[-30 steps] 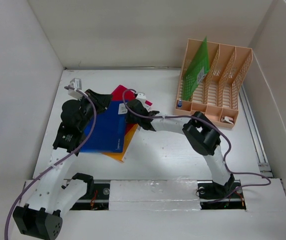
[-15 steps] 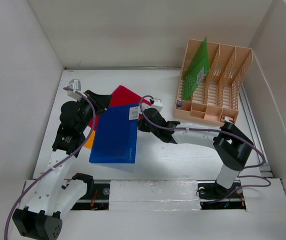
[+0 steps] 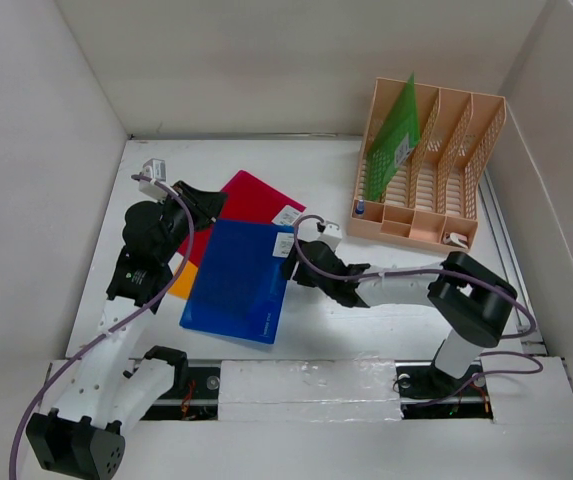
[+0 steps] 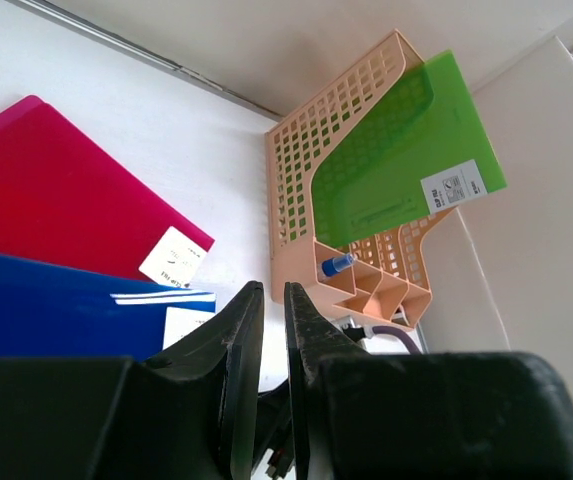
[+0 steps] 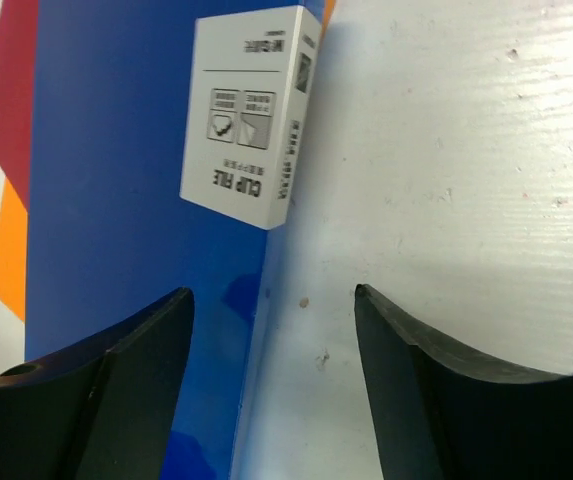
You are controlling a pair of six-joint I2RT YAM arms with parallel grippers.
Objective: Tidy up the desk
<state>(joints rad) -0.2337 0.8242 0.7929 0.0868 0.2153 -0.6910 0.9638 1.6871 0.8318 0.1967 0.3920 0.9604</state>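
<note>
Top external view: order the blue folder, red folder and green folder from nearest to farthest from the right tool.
1. Blue folder, its right edge at the right tool.
2. Red folder, behind it, toward the back.
3. Green folder, in the peach rack, far right.

This looks like a robot test lab set up like a little office. A big flat white desk fills the middle of the top view. Plain white panel walls box it in at the left, top and right. A white and black left robot arm and a right robot arm are bolted along the bottom edge. A peach plastic slotted file rack stands at upper right. A flat blue plastic folder lies in the middle.
</note>
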